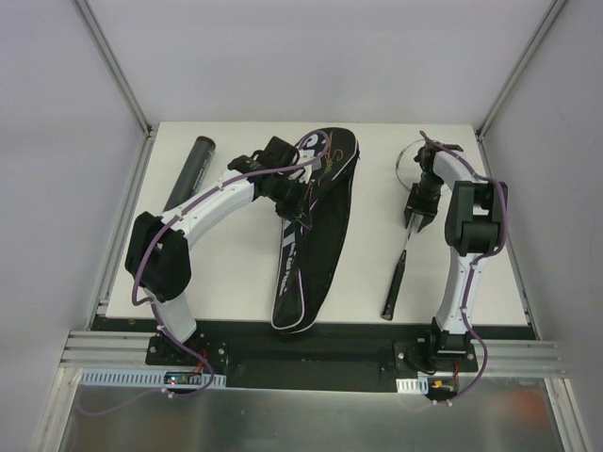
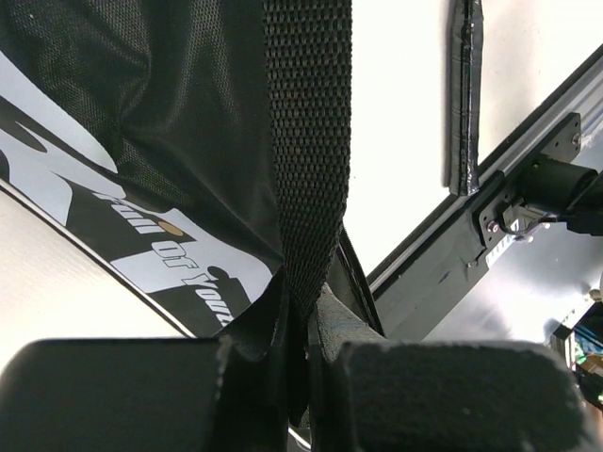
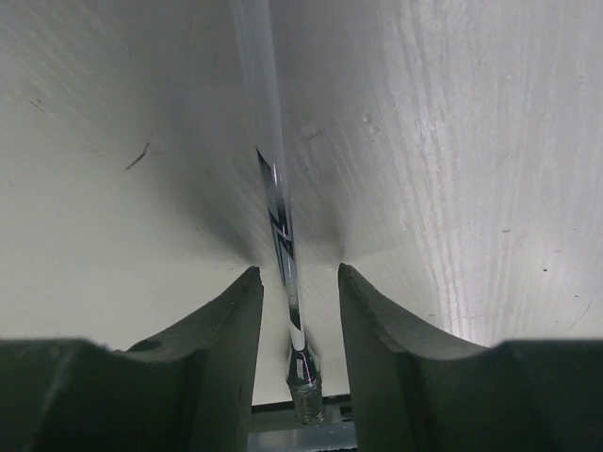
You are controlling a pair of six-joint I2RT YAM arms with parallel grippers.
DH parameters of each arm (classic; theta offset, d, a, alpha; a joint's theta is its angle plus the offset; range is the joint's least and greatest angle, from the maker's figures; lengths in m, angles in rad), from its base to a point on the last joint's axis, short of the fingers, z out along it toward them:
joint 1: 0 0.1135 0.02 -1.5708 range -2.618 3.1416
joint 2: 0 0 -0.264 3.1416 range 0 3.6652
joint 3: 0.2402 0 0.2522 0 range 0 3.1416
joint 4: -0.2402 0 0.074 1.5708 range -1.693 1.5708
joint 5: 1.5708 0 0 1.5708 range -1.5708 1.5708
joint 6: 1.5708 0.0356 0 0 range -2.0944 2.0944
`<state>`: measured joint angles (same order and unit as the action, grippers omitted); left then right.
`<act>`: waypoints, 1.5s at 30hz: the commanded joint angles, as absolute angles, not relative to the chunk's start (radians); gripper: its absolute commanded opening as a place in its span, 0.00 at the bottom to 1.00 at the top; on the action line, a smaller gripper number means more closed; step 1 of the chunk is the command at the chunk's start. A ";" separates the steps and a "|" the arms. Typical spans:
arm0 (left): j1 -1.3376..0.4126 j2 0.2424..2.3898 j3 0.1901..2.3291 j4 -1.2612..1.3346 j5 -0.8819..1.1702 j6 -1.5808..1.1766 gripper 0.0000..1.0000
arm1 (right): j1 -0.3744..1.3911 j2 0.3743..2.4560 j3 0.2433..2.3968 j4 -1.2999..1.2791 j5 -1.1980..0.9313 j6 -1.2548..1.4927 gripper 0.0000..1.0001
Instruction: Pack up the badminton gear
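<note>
The black bag [image 1: 311, 235] with white lettering lies lengthwise mid-table. My left gripper [image 1: 294, 209] is over its middle. In the left wrist view the gripper [image 2: 306, 325] is shut on the bag's black woven strap [image 2: 306, 141], with the lettered bag side [image 2: 122, 207] behind. One silver racket [image 1: 403, 250] lies at the right, head far, black handle near. My right gripper [image 1: 415, 224] is open, low over its shaft. In the right wrist view the shaft [image 3: 281, 235] runs between the fingers [image 3: 377, 330], untouched. The long black tube [image 1: 188, 174] lies far left. No shuttlecocks or second racket show.
The white table [image 1: 226, 273] has walls on the left, the back and the right. A black and metal rail [image 1: 311, 353] with the arm bases runs along the near edge. The racket's black handle [image 2: 464, 94] shows near that rail [image 2: 443, 273] in the left wrist view.
</note>
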<state>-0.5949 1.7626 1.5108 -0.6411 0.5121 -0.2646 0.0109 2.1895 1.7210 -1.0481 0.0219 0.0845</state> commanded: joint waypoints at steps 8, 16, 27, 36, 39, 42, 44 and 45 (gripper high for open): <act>-0.597 1.741 1.566 -0.666 0.495 -0.239 0.00 | 0.018 2.218 1.710 -1.040 0.040 0.049 0.11; -0.574 1.750 1.578 -0.667 0.492 -0.242 0.00 | 0.055 1.964 1.577 -1.065 -0.027 0.035 0.01; -0.529 1.805 1.641 -0.672 0.512 -0.244 0.00 | 0.309 1.447 1.071 -0.979 -0.164 0.057 0.01; -0.529 1.793 1.628 -0.680 0.489 -0.242 0.00 | 0.489 1.365 1.045 -0.988 -0.155 0.135 0.01; -0.534 1.783 1.603 -0.680 0.485 -0.249 0.00 | 0.547 1.416 1.100 -0.994 -0.146 0.150 0.01; -0.541 1.773 1.588 -0.678 0.476 -0.255 0.00 | 0.586 1.482 1.163 -0.986 -0.162 0.170 0.01; -0.552 1.766 1.583 -0.680 0.469 -0.261 0.00 | 0.606 1.512 1.193 -0.985 -0.167 0.179 0.01; -0.558 1.763 1.582 -0.680 0.460 -0.262 0.00 | 0.621 1.537 1.233 -0.985 -0.164 0.192 0.01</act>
<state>-0.5343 1.8156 1.5875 -0.6800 0.4812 -0.2501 0.5816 1.4799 1.1229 -0.9829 -0.1497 0.1413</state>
